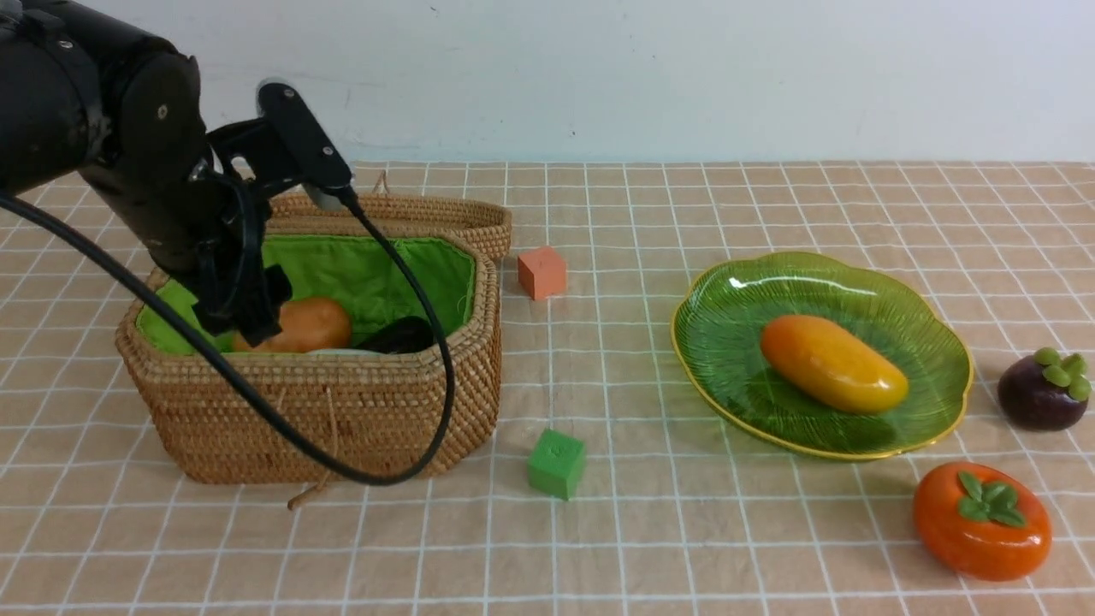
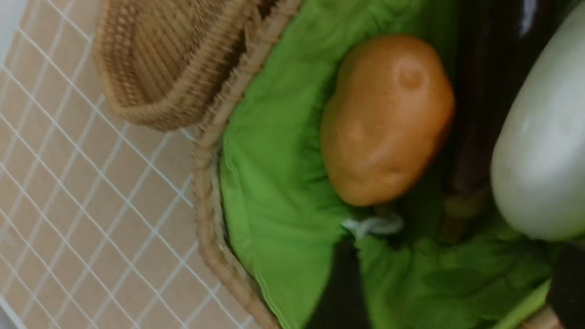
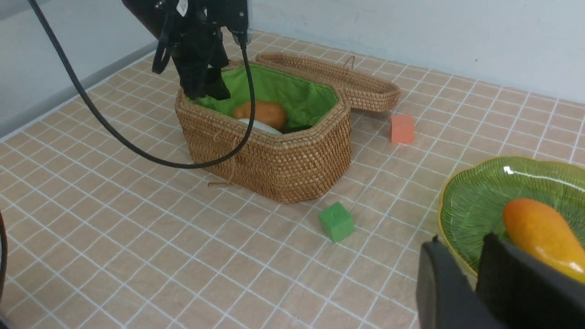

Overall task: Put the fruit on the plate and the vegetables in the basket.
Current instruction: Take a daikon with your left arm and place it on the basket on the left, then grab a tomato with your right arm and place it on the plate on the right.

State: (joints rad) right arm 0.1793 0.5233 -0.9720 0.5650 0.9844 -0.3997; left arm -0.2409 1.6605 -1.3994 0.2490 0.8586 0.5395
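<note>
Left tool (image 1: 252, 325) apart, empty, over basket (image 1: 342, 411). Persimmon (image 1: 981, 519) and mangosteen (image 1: 1041, 389) lower right beside plate (image 1: 727, 342); right tool (image 3: 477, 283), nearly together, is nearer.

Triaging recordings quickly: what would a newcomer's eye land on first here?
The black left arm looms over the green-lined basket on the left, with a potato inside. On the right, a mango lies on the green plate, while the persimmon and mangosteen sit on the cloth beside it.
</note>
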